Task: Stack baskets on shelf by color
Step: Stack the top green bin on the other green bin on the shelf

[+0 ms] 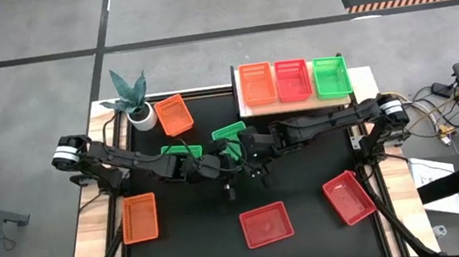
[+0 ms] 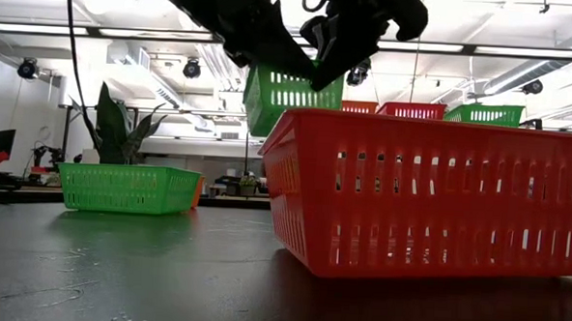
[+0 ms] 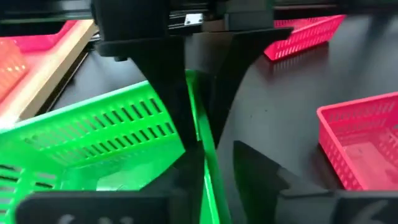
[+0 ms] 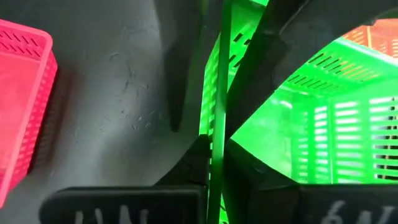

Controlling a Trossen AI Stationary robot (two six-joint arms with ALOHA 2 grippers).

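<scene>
We see both arms crossing the middle of the bench [image 1: 308, 198], blocking passage there. Bare surface lies between the 2 red baskets [image 1: 267, 225] [image 1: 348, 197] in front.

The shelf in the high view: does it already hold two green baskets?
No, the shelf holds a single green basket at one end, beside a red basket and an orange basket.

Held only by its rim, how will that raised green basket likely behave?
The raised green basket hangs tilted off the table, so it probably swings easily. Its slotted mesh walls suggest little weight and some flex. The right gripper pinches one thin rim; the left gripper straddles it, so twisting seems possible.
</scene>
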